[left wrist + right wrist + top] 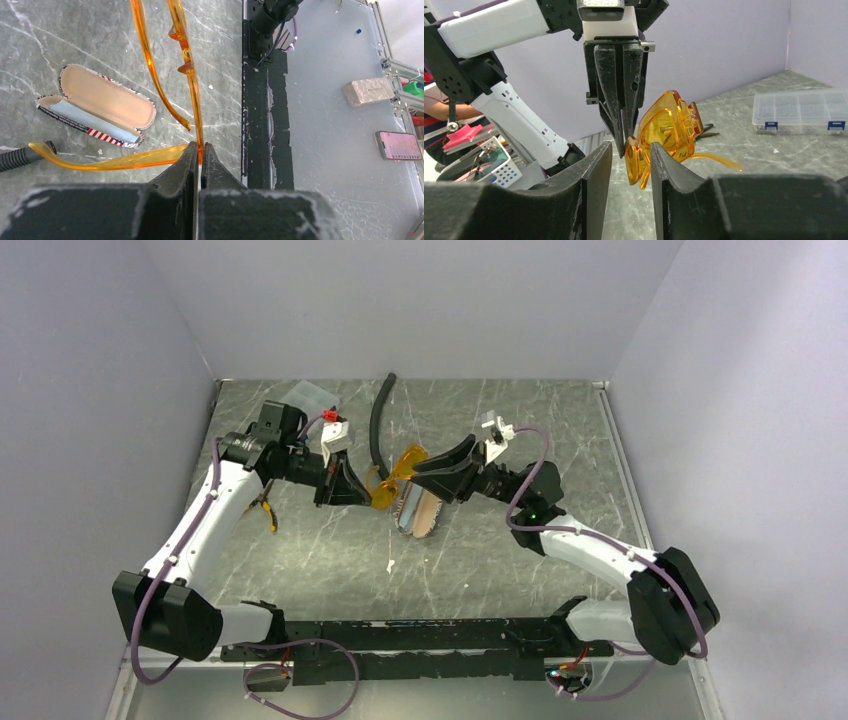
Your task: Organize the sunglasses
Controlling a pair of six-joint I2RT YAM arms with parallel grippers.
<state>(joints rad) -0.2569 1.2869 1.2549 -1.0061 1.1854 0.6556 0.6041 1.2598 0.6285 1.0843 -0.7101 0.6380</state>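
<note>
The sunglasses [405,465], with amber-orange lenses and thin orange arms, hang in the air above the table's middle. My left gripper [360,490] is shut on one end of their frame [199,145], and the arms [150,60] spread out below it. In the right wrist view the lenses [669,127] are at my right gripper's [629,162] open fingertips. One lens edge sits between the jaws, near the right finger [664,167]. My left gripper's fingers [616,95] reach in from the side. An open glasses case [420,512] lies under the sunglasses, a light-blue cloth [75,117] inside it.
A black hose [380,420] curves from the back wall toward the middle. A clear plastic box [796,107] lies at the back left. An orange-handled tool [268,510] lies beside the left arm. A black rail [420,640] runs along the near edge. Walls close three sides.
</note>
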